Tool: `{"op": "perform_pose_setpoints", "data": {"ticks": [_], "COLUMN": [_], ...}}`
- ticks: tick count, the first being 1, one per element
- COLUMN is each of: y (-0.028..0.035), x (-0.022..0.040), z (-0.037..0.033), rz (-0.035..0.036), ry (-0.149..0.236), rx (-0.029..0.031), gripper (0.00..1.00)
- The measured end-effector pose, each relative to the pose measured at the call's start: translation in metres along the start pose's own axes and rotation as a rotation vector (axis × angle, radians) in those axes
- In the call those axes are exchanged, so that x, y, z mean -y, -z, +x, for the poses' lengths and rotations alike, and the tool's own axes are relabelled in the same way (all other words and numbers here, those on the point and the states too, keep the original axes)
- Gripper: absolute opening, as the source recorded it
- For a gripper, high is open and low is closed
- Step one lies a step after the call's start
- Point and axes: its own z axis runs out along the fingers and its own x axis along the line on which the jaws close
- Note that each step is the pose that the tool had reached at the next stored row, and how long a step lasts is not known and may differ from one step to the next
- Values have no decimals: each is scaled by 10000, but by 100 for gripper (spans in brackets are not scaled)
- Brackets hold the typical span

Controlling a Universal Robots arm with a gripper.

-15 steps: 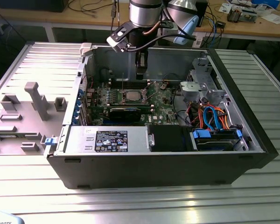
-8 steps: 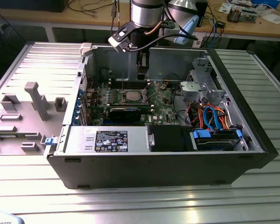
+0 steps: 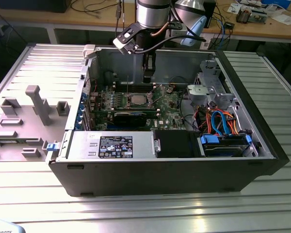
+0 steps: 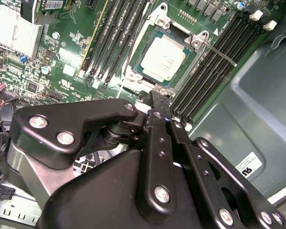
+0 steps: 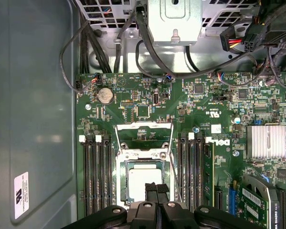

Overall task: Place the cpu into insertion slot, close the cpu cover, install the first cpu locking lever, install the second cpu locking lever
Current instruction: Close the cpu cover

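The cpu (image 4: 164, 57) lies flat in the insertion slot (image 4: 134, 72) on the green board, its silver top showing. In the first wrist view the cpu (image 5: 142, 181) sits in the slot's metal border (image 5: 125, 168), and the cpu cover (image 5: 143, 128) is swung open beyond it, with green board visible through its window. A thin locking lever (image 4: 222, 57) sticks out loose over the memory slots. My gripper (image 4: 155, 99) hovers just beside the slot's edge with its fingers shut on nothing. In the exterior view the gripper (image 3: 148, 76) hangs above the cpu (image 3: 137, 99).
Long black memory slots (image 5: 96, 176) flank the socket on both sides. A black expansion card (image 3: 130, 116) and a finned heatsink (image 5: 266, 141) lie close by. Cables (image 5: 152, 52) and a drive cage (image 3: 208, 90) crowd one end of the case; the grey case wall (image 5: 33, 119) stands alongside.
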Motion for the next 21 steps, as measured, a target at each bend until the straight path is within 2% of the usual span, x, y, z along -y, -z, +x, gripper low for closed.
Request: {"op": "perform_pose_setpoints", "data": {"ticks": [19, 20, 21], "y": [0, 0, 0], "x": [-17, -22, -59], "z": [1, 1, 2], "rz": [0, 0, 0], "ry": [0, -1, 0], "rx": [3, 4, 11], "gripper": [11, 11, 11]}}
